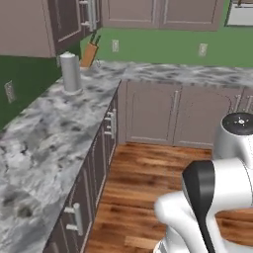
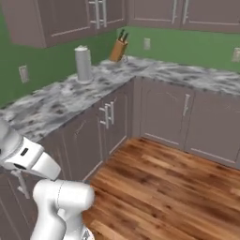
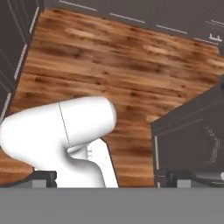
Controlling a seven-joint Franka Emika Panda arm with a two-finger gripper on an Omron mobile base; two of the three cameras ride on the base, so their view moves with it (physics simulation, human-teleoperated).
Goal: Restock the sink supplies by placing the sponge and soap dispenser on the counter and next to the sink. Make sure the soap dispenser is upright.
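The grey-and-white marbled counter (image 1: 49, 128) runs along the left wall and turns the corner at the back; the right base view has the counter (image 2: 56, 101) on its left side. The sponge, the soap dispenser and the sink are out of view. In the hand view my gripper (image 3: 111, 178) is open, its two dark fingertips (image 3: 43, 177) standing far apart with nothing between them. It points down at the wooden floor (image 3: 109, 57), away from the counter.
A tall pale grey cylinder (image 1: 70, 72) (image 2: 83, 64) stands on the counter near the corner, with a wooden knife block (image 1: 89, 53) (image 2: 118, 49) behind it. Mauve-brown cabinet fronts (image 1: 150, 113) with silver handles line the floor. A dark cabinet front (image 3: 192, 140) is close on the hand's right.
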